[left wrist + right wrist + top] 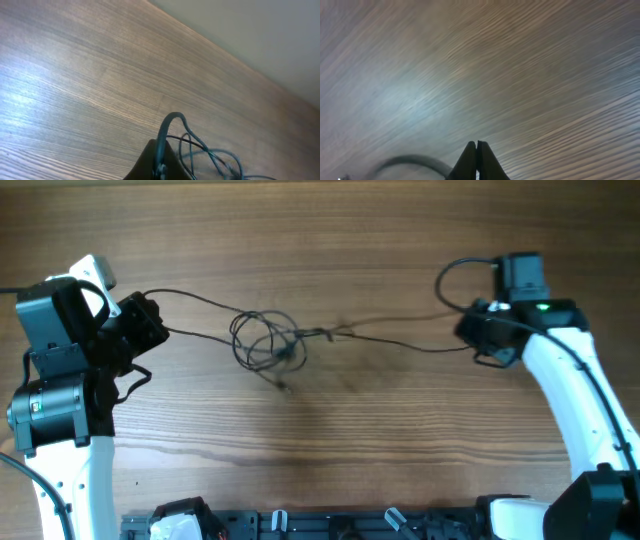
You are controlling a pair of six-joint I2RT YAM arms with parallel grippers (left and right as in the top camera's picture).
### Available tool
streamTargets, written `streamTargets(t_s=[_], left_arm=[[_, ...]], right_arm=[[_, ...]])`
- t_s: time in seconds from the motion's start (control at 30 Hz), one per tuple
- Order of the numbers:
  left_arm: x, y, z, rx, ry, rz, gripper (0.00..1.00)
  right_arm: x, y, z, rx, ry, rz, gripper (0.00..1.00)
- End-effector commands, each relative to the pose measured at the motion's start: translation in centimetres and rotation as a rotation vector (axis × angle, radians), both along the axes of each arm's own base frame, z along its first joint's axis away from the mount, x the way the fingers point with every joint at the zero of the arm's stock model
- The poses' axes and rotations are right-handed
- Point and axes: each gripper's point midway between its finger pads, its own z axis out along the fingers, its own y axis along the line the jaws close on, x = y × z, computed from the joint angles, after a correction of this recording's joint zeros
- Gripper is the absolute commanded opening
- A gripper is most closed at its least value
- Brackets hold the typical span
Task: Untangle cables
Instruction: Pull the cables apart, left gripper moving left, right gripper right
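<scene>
Cables (pixel 265 340) here are thin black cords, bunched into a messy set of overlapping loops left of the middle of the wooden table (pixel 350 450). One short end dangles out toward the near edge. Just right of the loops there's a small knot (pixel 330 333) where the strands cross. From that knot two strands fan out a little and run to the right, and two more run from the loops to the left. So the whole thing is stretched side to side across the table, long axis pretty much left-right in the overhead view. Plug tips are too small to pick out.

Left arm comes up from the near left corner and bends inward, with the left gripper (pixel 152 330) pointing right toward the loops. The left wrist view shows it closed on the cables (pixel 169 122), one strand arching up out of the tips and the loop bundle lying beyond on the wood.

Right arm reaches up from the near right corner and hooks left, with the right gripper (pixel 472 332) facing the left one, well apart from it. In the right wrist view its tips are pressed tight together. That picture is blurry, and a dark cord curves off at lower left, can't tell which one. Overhead, the strands end right at that pincer, so it looks clamped on them, though the exact pinch spot isn't visible.
</scene>
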Motion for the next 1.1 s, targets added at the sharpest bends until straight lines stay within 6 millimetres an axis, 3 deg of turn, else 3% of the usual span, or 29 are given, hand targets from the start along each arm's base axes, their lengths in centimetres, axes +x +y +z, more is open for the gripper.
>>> streamTargets(t_s=[0.0,0.2,0.53,0.67,0.73,0.83,0.9,0.93,0.97,1.0,1.07], left_arm=[[0.1,0.9,0.5,0.069,-0.030,0.001,0.04],[0.7,1.3,1.4,0.088,-0.072,0.009,0.04],[1.8,-0.5,3.3,0.113,-0.180,-0.138,0.04],[2.1,-2.9,4.7,0.060,-0.258,-0.280,0.04],[1.1,-6.4,6.0,0.007,-0.342,-0.503,0.04],[-0.4,-9.8,8.7,-0.098,-0.466,-0.715,0.04],[-1.3,-11.2,10.6,-0.185,-0.523,-0.798,0.04],[-1.8,-11.7,11.4,-0.221,-0.546,-0.836,0.04],[-2.7,-12.6,12.7,-0.281,-0.574,-0.899,0.04],[-3.2,-13.1,13.3,-0.301,-0.588,-0.937,0.04],[-3.7,-13.7,13.8,-0.332,-0.593,-0.973,0.04]], right_arm=[[0.1,-2.9,0.0,0.034,-0.001,-0.028,0.04],[-0.6,-8.0,0.3,0.101,-0.032,-0.132,0.04],[-1.1,-12.7,1.8,0.172,-0.114,-0.233,0.04],[0.1,-10.5,3.2,0.273,-0.204,-0.081,0.04],[0.7,-8.2,3.8,0.297,-0.250,0.082,0.05],[1.0,-5.9,3.8,0.280,-0.249,0.211,0.09],[1.3,-4.0,3.8,0.271,-0.251,0.299,0.25],[1.4,-3.1,3.8,0.270,-0.249,0.334,0.43],[1.5,-1.5,3.8,0.268,-0.248,0.395,0.75],[1.6,-0.7,3.9,0.270,-0.247,0.420,0.84],[1.8,1.1,4.3,0.279,-0.249,0.466,0.89]])
